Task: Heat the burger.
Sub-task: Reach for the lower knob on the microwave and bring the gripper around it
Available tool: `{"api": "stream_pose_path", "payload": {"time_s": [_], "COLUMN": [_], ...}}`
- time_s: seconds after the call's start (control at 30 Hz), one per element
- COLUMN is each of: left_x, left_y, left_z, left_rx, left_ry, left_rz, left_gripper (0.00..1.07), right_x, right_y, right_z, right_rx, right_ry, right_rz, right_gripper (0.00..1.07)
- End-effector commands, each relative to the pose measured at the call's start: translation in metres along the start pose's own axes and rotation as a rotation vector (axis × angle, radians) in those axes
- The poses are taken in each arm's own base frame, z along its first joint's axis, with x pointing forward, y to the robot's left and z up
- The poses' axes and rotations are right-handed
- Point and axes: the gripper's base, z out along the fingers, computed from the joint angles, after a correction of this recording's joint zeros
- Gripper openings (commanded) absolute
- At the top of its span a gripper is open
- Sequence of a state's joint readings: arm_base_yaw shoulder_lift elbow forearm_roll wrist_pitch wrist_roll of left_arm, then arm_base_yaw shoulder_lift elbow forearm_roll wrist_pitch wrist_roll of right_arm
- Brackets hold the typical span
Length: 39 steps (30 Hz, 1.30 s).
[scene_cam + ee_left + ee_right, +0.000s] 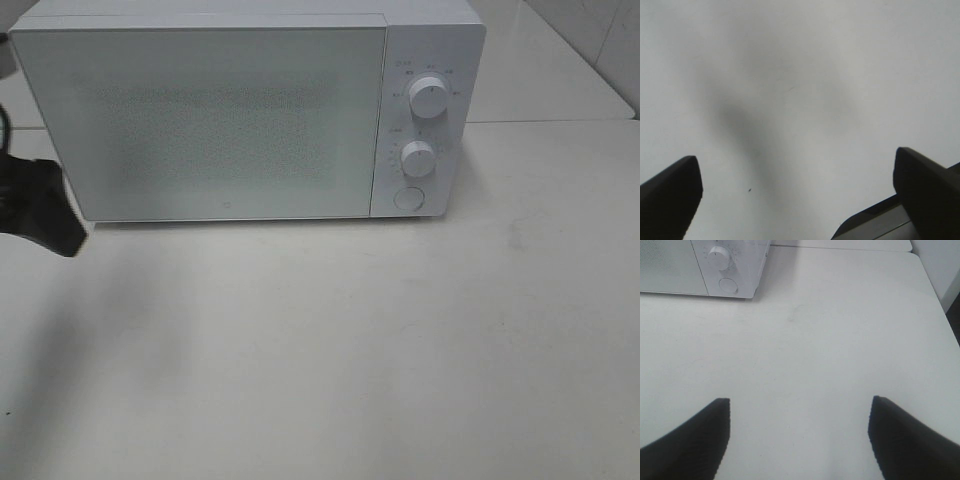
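At the bench's left edge, the left gripper [797, 200] hovers over bare white bench [350, 350], its 2 fingers spread wide and holding nothing. Along the back edge stands the white microwave [430, 30], its frosted door [200, 120] shut, with 2 dials [429, 98] above a round button [408, 198] on its right-hand panel. Toward the right side, the right gripper [800, 440] hangs with its fingers likewise apart and empty. The burger appears in no view; whether it sits behind the door cannot be told. If it does, the step in hand is likely starting the heat, calling for the right gripper to reach and turn a dial.
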State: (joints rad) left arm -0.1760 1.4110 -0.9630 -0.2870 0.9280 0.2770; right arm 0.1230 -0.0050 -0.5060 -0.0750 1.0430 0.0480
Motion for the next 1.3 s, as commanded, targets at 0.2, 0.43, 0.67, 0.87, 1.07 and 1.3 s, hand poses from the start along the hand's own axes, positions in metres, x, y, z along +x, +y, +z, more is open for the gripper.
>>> {"api": "stream_pose_path", "payload": {"time_s": [0.2, 0.43, 0.67, 0.87, 1.07, 1.3], "left_x": [0.030, 0.065, 0.113, 0.153, 0.182, 0.212], "left_y": [0.032, 0.022, 0.012, 0.002, -0.010, -0.023], "left_z": [-0.052, -0.070, -0.077, -0.084, -0.095, -0.111], "left_rx": [-0.068, -0.129, -0.211, -0.285, -0.318, -0.364], "left_ry": [-0.080, -0.135, -0.182, -0.292, -0.438, -0.621], "left_rz": [-0.257, -0.257, -0.246, -0.243, -0.210, -0.166], "left_gripper": [0.98, 0.98, 0.98, 0.98, 0.98, 0.98], "right_x": [0.002, 0.002, 0.002, 0.002, 0.002, 0.002], "right_y": [0.000, 0.000, 0.000, 0.000, 0.000, 0.000], "right_z": [-0.003, -0.003, -0.003, -0.003, -0.003, -0.003], "right_rx": [0.003, 0.003, 0.003, 0.003, 0.003, 0.003], "right_ry": [-0.033, -0.033, -0.033, -0.033, -0.033, -0.033], "right_rz": [0.006, 0.006, 0.006, 0.006, 0.006, 0.006], "right_gripper": [0.74, 0.74, 0.74, 0.74, 0.74, 0.74]}}
